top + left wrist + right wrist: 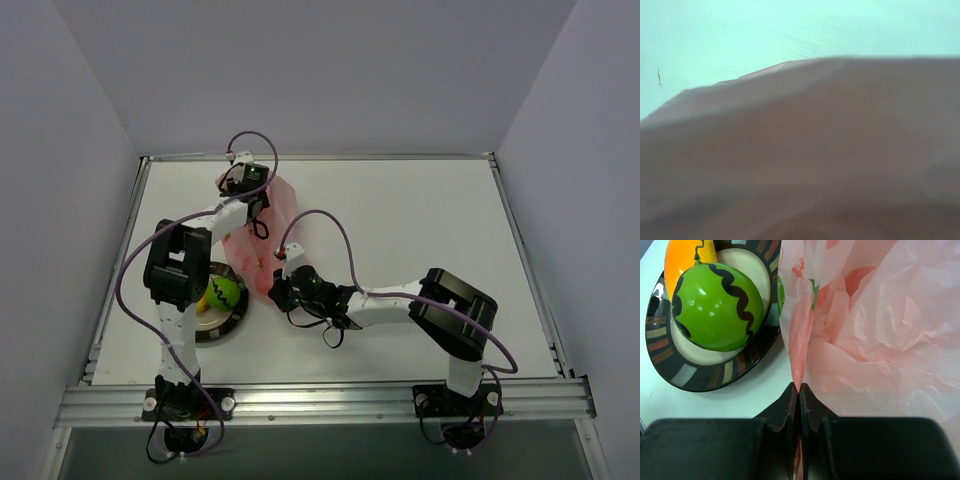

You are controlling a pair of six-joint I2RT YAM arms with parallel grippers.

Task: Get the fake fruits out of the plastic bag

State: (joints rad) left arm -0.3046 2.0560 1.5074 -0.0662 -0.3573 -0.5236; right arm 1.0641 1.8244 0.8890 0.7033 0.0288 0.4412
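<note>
currently pinching near edge of plastic bag [880, 335] with right gripper [799, 389], fingers fully closed on the pink film, just beside plate [690, 377]. seeing lime-green fruit [715, 307] with dark zigzag and orange-yellow fruit [682, 260] outside the bag, sitting side by side on plate. also seeing reddish blobs through the film, can't tell what. holding left gripper [252, 190] at far end of bag; can't tell open or closed, wrist view just blurred pink film up close.

fake fruits [715, 305] on plate [695, 382] | plastic bag [880, 340] right of plate (just beside)
</note>
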